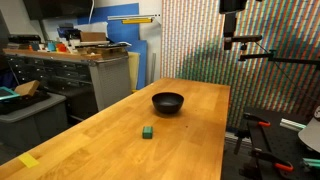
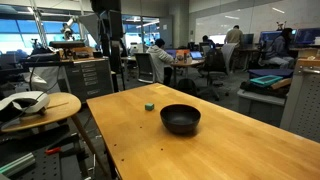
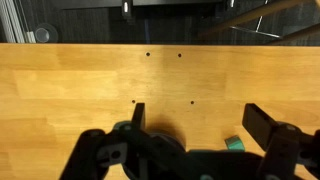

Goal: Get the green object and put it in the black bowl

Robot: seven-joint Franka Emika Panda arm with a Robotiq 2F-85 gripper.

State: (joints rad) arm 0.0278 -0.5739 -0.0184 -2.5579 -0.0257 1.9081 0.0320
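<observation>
The green object is a small dark green block on the wooden table, a short way from the black bowl. Both also show in an exterior view, block and bowl. My gripper hangs high above the table; it also shows in an exterior view. In the wrist view my gripper is open and empty. The block peeks out at the bottom near one finger. The bowl is mostly hidden behind the gripper body.
A flat yellow piece lies near a table corner. A small round side table with a white object stands beside the table. Cabinets and a workbench stand beyond one long edge.
</observation>
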